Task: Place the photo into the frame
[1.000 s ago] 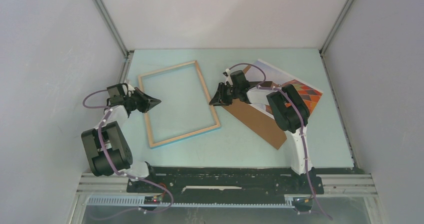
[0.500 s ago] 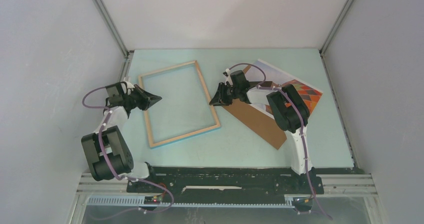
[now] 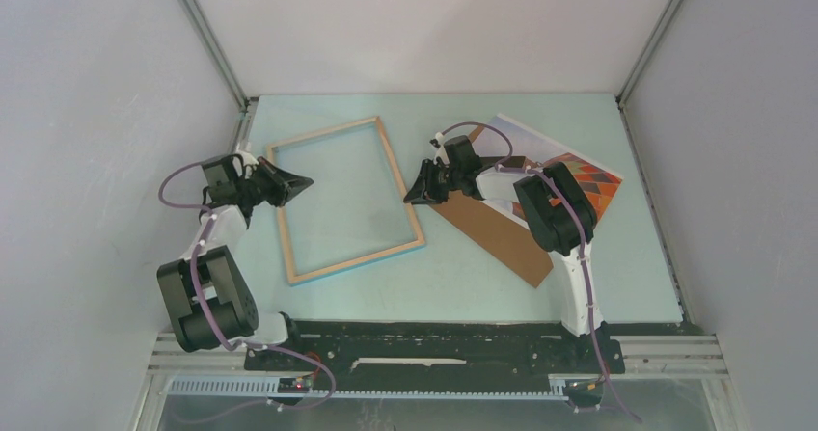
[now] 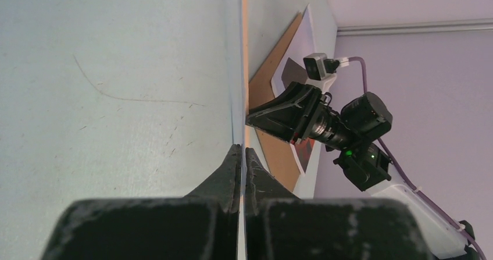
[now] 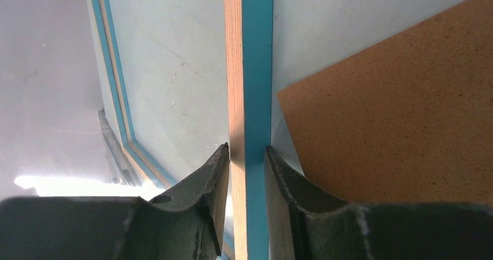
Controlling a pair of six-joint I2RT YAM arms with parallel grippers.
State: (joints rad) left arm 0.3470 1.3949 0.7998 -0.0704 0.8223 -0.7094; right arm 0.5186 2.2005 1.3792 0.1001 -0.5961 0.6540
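Observation:
The frame (image 3: 321, 132) lies at the table's middle left with its light wood side up; a teal edge shows along its near rail. My right gripper (image 3: 409, 198) is shut on the frame's right rail, and in the right wrist view its jaws (image 5: 246, 148) press the wood and teal sides (image 5: 250, 68). My left gripper (image 3: 309, 181) is shut and empty, with its tips over the frame's inside near the left rail. In the left wrist view (image 4: 239, 149) it points at the right rail. The photo (image 3: 584, 175) lies at the right, partly on the backing board and under the right arm.
A plain brown backing board (image 3: 497, 238) lies aslant beside the frame's right rail, partly under the photo; it also shows in the right wrist view (image 5: 395, 109). The enclosure's walls stand close on the left, back and right.
My left gripper has shifted a little toward the back of the table, still shut. The frame, the right gripper, the board and the photo have not moved.

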